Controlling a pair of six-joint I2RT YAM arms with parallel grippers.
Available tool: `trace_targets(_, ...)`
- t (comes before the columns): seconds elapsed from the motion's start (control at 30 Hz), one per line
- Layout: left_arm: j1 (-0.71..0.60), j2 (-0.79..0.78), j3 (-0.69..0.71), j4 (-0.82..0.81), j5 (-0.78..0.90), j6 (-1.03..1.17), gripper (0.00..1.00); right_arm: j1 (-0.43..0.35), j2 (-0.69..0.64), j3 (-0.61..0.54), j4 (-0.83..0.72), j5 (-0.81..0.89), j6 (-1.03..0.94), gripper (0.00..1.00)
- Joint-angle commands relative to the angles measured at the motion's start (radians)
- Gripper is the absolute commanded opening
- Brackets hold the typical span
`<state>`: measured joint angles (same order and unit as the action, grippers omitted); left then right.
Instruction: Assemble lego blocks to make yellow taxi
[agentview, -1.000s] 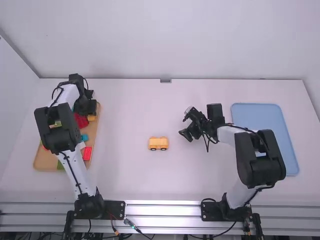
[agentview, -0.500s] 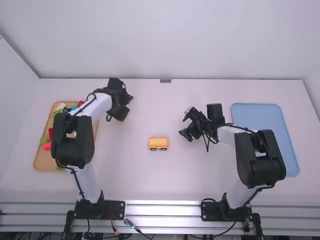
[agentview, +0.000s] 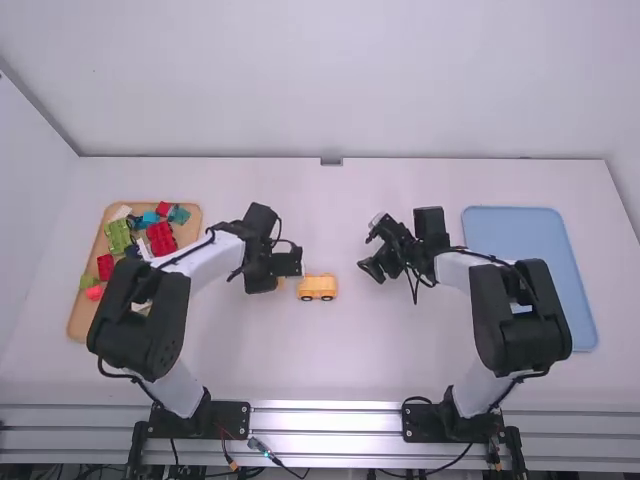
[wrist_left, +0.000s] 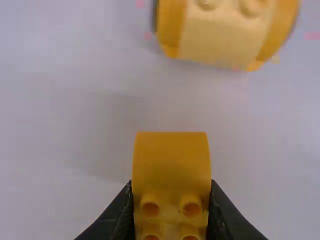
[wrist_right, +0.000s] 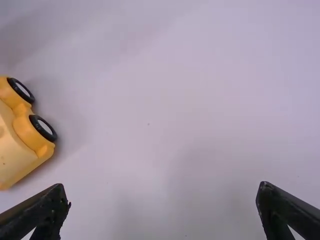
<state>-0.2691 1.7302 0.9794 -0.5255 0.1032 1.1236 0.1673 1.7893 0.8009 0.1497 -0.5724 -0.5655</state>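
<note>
The wheeled taxi base (agentview: 318, 288) stands upright on the tabletop (agentview: 350, 350). The left jaws are closed on 1 yellow block (wrist_left: 171, 160), near the base but apart from it. The right jaws are wide and empty. The build seems partly done: this block remains to be joined; whether others follow is unclear.

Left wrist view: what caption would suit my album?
Left gripper holding a yellow block, with a yellow toy car base nearby on the white table.
</note>
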Motion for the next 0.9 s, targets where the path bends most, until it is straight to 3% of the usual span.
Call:
trace_targets(0.0,0.013,-0.013,-0.040,0.033,0.039,0.123,0.02,0.002,-0.026,-0.005,-0.001,-0.007,0.012,0.99)
trace_targets(0.33,0.007,-0.013,-0.106,0.127,0.039,0.122,0.04,0.002,-0.026,-0.004,0.002,-0.010,0.013,0.99)
trace_targets(0.47,0.007,-0.013,-0.109,0.123,0.040,0.122,0.15,0.002,-0.026,-0.005,0.001,-0.010,0.013,0.99)
trace_targets(0.5,0.007,-0.013,-0.110,0.122,0.040,0.118,0.22,0.002,-0.026,-0.005,0.002,-0.009,0.013,0.99)
trace_targets(0.73,0.008,-0.011,-0.110,0.141,0.039,0.077,0.38,0.002,-0.026,-0.005,-0.002,-0.010,0.013,0.99)
trace_targets(0.87,0.008,-0.011,-0.110,0.138,0.039,0.070,0.55,0.002,-0.026,-0.005,-0.002,-0.010,0.012,0.99)
